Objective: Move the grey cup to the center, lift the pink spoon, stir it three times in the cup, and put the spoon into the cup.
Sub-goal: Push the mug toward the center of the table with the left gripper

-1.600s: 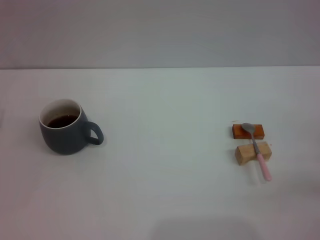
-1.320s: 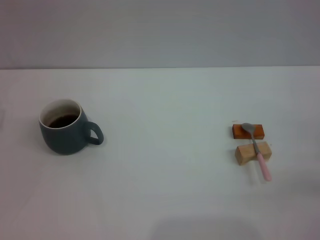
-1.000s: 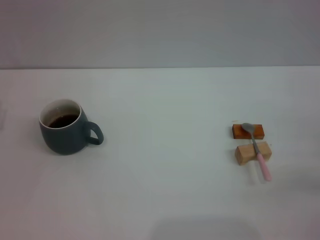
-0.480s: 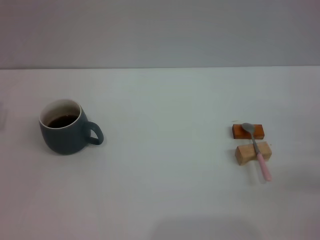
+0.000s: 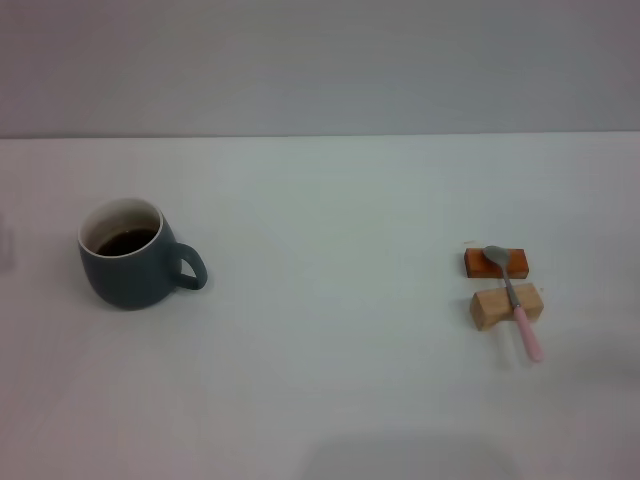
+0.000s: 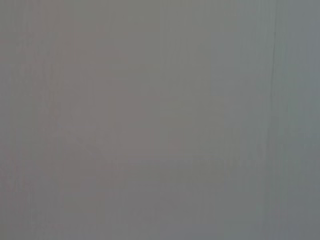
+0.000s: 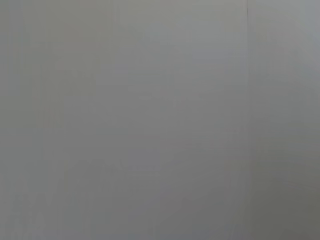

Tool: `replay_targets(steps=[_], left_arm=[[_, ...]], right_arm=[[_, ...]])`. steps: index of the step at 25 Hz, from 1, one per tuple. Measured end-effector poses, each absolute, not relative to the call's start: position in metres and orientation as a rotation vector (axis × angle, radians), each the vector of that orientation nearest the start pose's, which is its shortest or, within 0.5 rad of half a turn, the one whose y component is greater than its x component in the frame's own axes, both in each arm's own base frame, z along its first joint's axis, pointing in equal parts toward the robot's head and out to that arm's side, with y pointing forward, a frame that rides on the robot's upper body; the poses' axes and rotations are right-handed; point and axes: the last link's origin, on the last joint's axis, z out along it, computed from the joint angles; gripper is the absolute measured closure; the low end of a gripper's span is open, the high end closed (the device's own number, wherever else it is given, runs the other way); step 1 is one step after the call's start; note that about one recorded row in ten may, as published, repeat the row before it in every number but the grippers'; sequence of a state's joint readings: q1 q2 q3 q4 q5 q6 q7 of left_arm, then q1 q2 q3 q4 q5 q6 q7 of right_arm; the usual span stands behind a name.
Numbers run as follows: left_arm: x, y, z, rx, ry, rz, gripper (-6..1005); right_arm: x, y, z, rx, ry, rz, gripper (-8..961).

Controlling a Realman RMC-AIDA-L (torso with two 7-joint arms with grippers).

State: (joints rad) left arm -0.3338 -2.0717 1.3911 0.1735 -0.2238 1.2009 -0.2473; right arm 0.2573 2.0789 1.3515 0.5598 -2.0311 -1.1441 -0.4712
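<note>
White tabletop [image 5: 330,380] holds the grey cup [image 5: 130,255] near its left edge, and the pink spoon [image 5: 513,298] propped on two blocks [image 5: 505,290] near the right. Neither gripper shows, so their jaws cannot be judged. Nothing seems begun; the cup needs carrying centreward first.

Orange block [image 5: 510,263], wooden block [image 5: 493,308], table [image 5: 330,340]

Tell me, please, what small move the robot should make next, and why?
Probably bring the left arm in toward the grey cup. The cup stands at the table's left side, handle toward the middle, with dark liquid inside, and neither gripper is in view. The pink spoon lies across the orange block and wooden block, untouched.
</note>
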Motion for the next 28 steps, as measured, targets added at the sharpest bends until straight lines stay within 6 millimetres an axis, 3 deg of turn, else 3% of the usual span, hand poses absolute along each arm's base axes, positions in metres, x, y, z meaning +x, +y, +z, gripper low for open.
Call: replay_targets(steps=[15,23,28], left_arm=[[-0.364,0.316,0.009,-1.496,-0.67,-0.675,861],[-0.361,0.315,-0.008,-1.602,-0.672,-0.626,1001],[-0.364,0.313,-0.013,-1.632,-0.681,-0.589,1001]], right_arm=[[0.364,0.317,0.085,-0.901,0.5,0.399,443],[0.358,0.32,0.084,-0.912,0.491,0.418,443],[0.356,0.32,0.084,-0.909,0.491,0.429,443]])
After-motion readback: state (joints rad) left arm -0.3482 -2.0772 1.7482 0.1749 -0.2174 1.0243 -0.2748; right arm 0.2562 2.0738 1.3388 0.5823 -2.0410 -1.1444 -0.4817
